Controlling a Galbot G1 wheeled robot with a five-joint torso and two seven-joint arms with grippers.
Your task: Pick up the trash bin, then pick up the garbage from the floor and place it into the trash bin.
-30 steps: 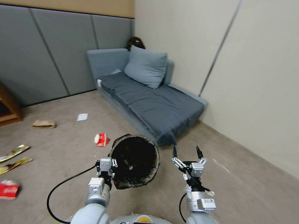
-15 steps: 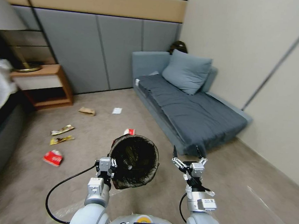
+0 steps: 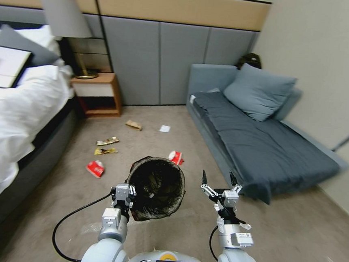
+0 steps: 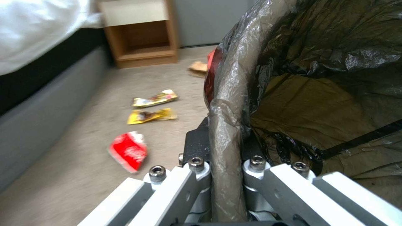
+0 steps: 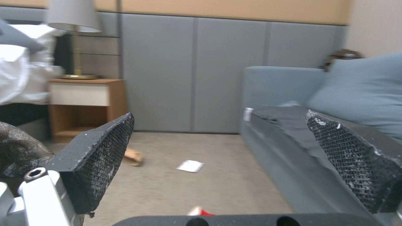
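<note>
My left gripper [image 3: 129, 191] is shut on the rim of the trash bin [image 3: 157, 186], a round bin with a black liner, held tilted in front of me. In the left wrist view its jaws [image 4: 226, 171] clamp the bag-covered rim [image 4: 228, 119]. My right gripper [image 3: 218, 179] stands open and holds nothing beside the bin; its black pads [image 5: 100, 157] are wide apart. Garbage lies on the carpet ahead: a red packet [image 3: 95, 168], a red-and-white packet [image 3: 175, 157], two yellow wrappers [image 3: 107, 141] [image 3: 105, 151], a brown paper bag [image 3: 133, 125] and a white slip [image 3: 165, 128].
A bed [image 3: 13, 113] with white linen runs along the left. A wooden nightstand [image 3: 98, 95] with a lamp [image 3: 66, 19] stands against the grey panelled wall. A blue-grey sofa [image 3: 263, 143] lines the right side. Open carpet lies between them.
The whole view has swung to the left: the sofa slid right, and the bed, lamp and nightstand came into sight. Both arms and the held bin keep their pose before me.
</note>
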